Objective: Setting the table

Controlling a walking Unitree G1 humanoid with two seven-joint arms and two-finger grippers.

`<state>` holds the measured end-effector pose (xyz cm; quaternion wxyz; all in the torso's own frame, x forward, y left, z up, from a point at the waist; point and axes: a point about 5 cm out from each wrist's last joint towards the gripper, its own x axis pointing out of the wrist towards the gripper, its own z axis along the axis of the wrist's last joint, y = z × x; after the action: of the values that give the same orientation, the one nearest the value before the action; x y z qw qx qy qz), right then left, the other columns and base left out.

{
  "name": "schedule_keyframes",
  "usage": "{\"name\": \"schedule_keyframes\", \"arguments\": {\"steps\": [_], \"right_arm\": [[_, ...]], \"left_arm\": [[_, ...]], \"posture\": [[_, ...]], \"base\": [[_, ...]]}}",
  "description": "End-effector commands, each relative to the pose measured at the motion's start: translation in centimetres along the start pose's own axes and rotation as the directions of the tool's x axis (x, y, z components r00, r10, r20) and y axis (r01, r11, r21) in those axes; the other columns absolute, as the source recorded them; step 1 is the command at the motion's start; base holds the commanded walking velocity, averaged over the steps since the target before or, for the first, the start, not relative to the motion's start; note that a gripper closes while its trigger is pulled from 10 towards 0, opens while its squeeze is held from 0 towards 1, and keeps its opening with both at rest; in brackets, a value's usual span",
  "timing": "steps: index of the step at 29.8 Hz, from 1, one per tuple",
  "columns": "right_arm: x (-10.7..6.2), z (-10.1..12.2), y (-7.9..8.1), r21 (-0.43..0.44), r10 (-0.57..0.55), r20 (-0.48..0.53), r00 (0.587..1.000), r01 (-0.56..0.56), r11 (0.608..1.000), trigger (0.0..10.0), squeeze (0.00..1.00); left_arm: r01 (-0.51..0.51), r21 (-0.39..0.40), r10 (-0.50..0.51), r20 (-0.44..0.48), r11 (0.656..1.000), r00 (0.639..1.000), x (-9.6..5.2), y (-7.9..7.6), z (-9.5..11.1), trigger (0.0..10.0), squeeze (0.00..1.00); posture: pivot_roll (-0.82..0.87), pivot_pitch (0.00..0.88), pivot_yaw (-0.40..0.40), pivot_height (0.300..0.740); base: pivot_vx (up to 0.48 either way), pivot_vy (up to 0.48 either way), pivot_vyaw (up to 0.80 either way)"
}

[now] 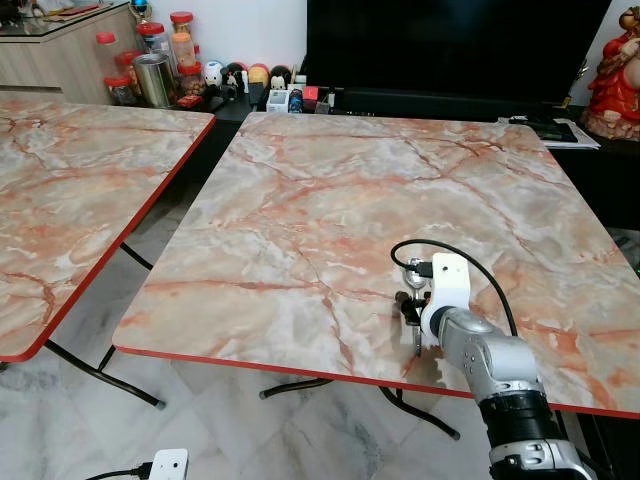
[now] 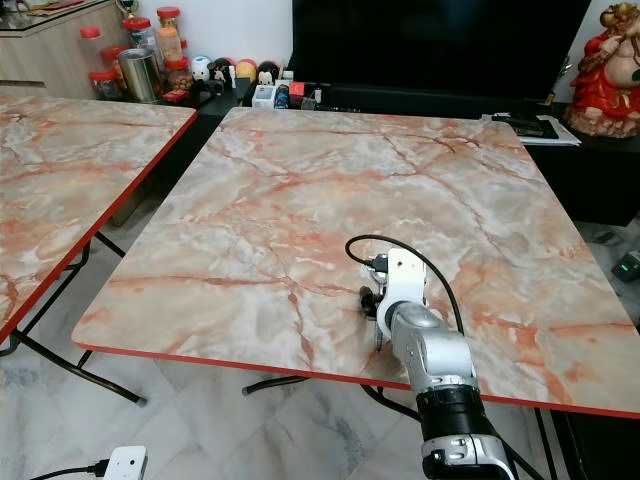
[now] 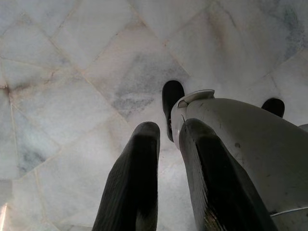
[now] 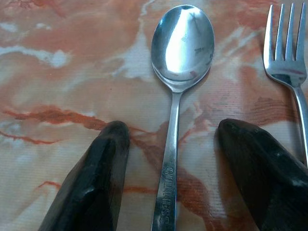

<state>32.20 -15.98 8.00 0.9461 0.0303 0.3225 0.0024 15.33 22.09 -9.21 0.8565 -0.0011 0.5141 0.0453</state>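
Spoon and fork on marble-patterned worktop, right pincer astride the spoon.

Item: steel spoon (image 4: 179,72), lying flat on the worktop (image 1: 330,200) near its front red edge, bowl up. Its handle runs lengthwise between the two black fingers (image 4: 91,187) of the right pincer (image 4: 173,159), long axis in line with the pincer's reach, bowl pointing away from the wrist. Pincer fingers stand apart, one each side of the handle, not clamped on it. Fork (image 4: 288,62) lies just beside the spoon, parallel, tines the same way. Right arm is the nearer. Left pincer (image 3: 168,168) hangs over the floor, fingers slightly parted, idle. Second worktop (image 1: 70,180) stands to the left.
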Motion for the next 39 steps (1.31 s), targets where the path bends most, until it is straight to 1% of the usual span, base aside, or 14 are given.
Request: {"name": "schedule_keyframes", "arguments": {"steps": [1,8,9,15,17,21,24,27,33,39], "right_arm": [[0.0,-0.2,-0.1,-0.005,-0.015,0.000,1.000,0.015,1.000,10.0,0.00],[0.3,0.1,-0.1,-0.009,-0.022,0.030,0.999,0.022,1.000,10.0,0.00],[0.4,0.1,-0.1,-0.022,-0.022,0.032,0.999,0.023,1.000,10.0,0.00],[0.5,0.1,0.0,-0.019,-0.021,0.034,0.999,0.021,1.000,10.0,0.00],[0.7,0.2,0.2,-0.064,-0.008,0.053,0.999,0.012,0.998,10.0,0.00],[0.8,0.3,0.2,-0.056,-0.005,0.062,0.998,0.008,0.998,10.0,0.00],[0.8,1.0,0.4,-0.044,0.003,0.097,0.995,0.001,0.999,10.0,0.00],[0.9,1.4,0.4,-0.057,-0.001,0.114,0.994,0.008,0.998,10.0,0.00],[1.0,1.5,0.4,-0.065,-0.002,0.112,0.994,0.009,0.998,10.0,0.00],[1.2,0.9,0.1,-0.071,-0.014,0.089,0.996,0.021,0.997,10.0,0.00]], "left_arm": [[0.002,0.004,-0.002,-0.023,1.000,1.000,0.0,-0.2,-0.4,10.0,0.00],[-0.006,-0.004,0.006,-0.019,1.000,1.000,0.0,-0.1,-0.3,10.0,0.00],[-0.006,-0.006,0.006,-0.018,1.000,1.000,0.0,-0.2,-0.3,10.0,0.00],[-0.008,-0.009,0.007,-0.019,1.000,1.000,0.0,-0.2,-0.3,10.0,0.00],[-0.009,-0.016,0.009,-0.018,1.000,1.000,0.0,-0.2,-0.2,10.0,0.00],[-0.009,-0.018,0.009,-0.018,1.000,1.000,0.0,-0.2,-0.2,10.0,0.00],[-0.009,-0.020,0.008,-0.017,1.000,1.000,0.0,-0.3,-0.2,10.0,0.00],[-0.008,-0.022,0.008,-0.017,1.000,1.000,0.0,-0.3,-0.2,10.0,0.00],[-0.007,-0.024,0.007,-0.017,1.000,1.000,0.1,-0.3,-0.2,10.0,0.00],[-0.004,-0.027,0.003,-0.019,1.000,1.000,0.1,-0.4,-0.2,10.0,0.00]], "posture": [[0.00,0.000,-0.040,0.728],[0.00,0.000,-0.042,0.728],[0.00,0.000,-0.043,0.728],[0.00,0.000,-0.043,0.728],[0.00,0.000,-0.045,0.728],[0.01,0.000,-0.047,0.728],[0.01,0.000,-0.047,0.728],[0.01,0.000,-0.048,0.728],[0.01,0.000,-0.049,0.728],[0.01,0.000,-0.050,0.728]], "base": [[0.000,0.000,0.00],[0.000,0.000,0.00],[0.000,0.000,0.00],[0.000,0.000,0.00],[0.000,0.000,0.00],[0.000,0.000,0.00],[0.000,0.000,0.00],[0.000,0.000,0.00],[0.000,0.000,0.00],[0.000,0.000,0.00]]}}
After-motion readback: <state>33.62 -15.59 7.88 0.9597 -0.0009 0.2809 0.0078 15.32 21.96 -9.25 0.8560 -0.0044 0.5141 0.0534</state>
